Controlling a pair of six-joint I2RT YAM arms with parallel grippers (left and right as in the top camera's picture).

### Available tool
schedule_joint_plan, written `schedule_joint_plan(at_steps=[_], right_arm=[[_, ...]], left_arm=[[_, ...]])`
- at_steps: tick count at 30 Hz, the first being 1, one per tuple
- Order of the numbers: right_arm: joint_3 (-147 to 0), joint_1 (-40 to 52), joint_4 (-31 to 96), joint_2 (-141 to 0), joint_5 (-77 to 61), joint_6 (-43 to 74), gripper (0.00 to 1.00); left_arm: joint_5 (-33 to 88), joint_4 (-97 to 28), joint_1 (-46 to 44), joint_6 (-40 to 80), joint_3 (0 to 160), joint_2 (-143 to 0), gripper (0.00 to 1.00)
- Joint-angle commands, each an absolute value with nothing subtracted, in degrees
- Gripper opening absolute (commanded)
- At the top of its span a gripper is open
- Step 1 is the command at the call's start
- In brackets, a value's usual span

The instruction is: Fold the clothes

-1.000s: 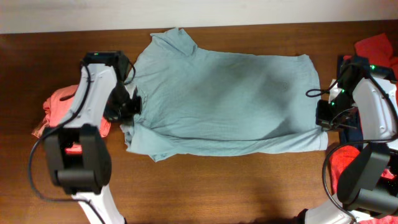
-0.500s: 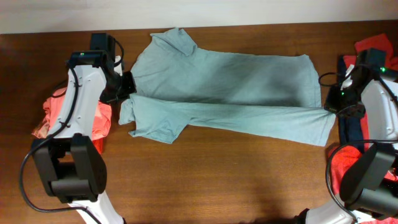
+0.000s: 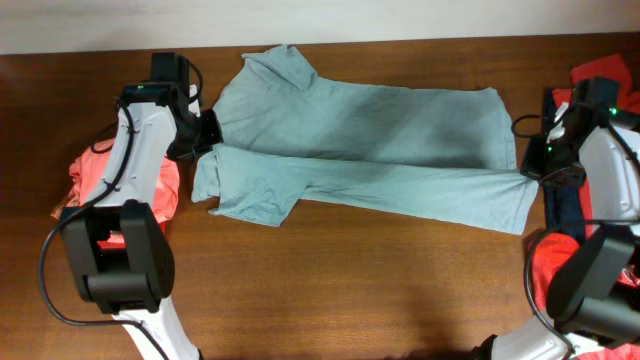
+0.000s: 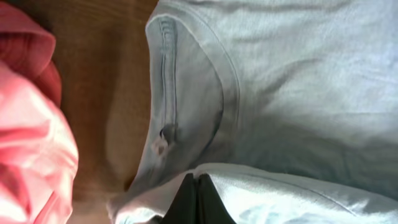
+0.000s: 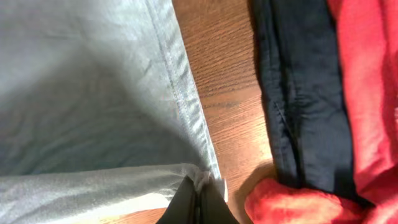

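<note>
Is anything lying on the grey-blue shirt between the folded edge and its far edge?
Nothing visible. The left gripper and right gripper pinch the fold of the grey-blue shirt; only bare fabric lies ahead.

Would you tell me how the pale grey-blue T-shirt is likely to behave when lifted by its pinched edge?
Probably floppy: the T-shirt's near side hangs raised between the left gripper and right gripper. Likely light: the cloth looks thin and creased.

The large pale grey-blue cotton T-shirt (image 3: 370, 140) is lying spread across the table (image 3: 350, 290), collar leftward, its near side held up above the table by both grippers; a crumpled coral-red shirt (image 3: 85, 180) is sitting left, a navy shirt (image 3: 565, 210) right.
</note>
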State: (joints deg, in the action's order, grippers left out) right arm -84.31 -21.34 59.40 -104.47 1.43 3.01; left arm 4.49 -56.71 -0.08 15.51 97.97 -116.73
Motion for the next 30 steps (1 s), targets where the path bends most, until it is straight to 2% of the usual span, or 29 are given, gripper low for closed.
schedule_joint_plan(at_steps=[1, 12, 13, 14, 15, 18, 22, 30], right_arm=[[-83.92, -20.99, 58.65, -106.67, 0.75, 3.22, 0.04], [-83.90, -18.94, 55.57, -107.42, 0.47, 3.25, 0.05], [-83.90, -18.76, 55.42, -107.42, 0.49, 3.25, 0.11], [-83.90, -18.74, 55.33, -107.42, 0.62, 3.25, 0.28], [-83.90, -18.74, 55.27, -107.42, 0.69, 3.25, 0.37], [-83.90, -18.87, 55.33, -107.42, 0.78, 3.25, 0.43], [-83.90, -18.85, 56.14, -107.42, 0.89, 3.25, 0.43], [-83.85, -18.70, 58.61, -107.42, 0.67, 3.25, 0.43]], left_arm=[[4.69, -55.29, -0.10, 16.05, 97.41, -117.67, 0.00], [4.69, -52.05, -0.10, 16.08, 97.41, -117.69, 0.01], [4.69, -52.05, -0.10, 16.05, 97.41, -117.69, 0.06], [4.69, -52.05, -0.10, 16.08, 97.41, -117.69, 0.17], [4.69, -52.05, -0.10, 16.05, 97.41, -117.69, 0.29], [4.69, -52.18, -0.10, 16.05, 97.41, -117.69, 0.56], [4.69, -53.93, -0.10, 16.05, 97.41, -117.69, 0.59], [4.67, -61.60, -0.47, 16.01, 96.09, -117.69, 0.60]])
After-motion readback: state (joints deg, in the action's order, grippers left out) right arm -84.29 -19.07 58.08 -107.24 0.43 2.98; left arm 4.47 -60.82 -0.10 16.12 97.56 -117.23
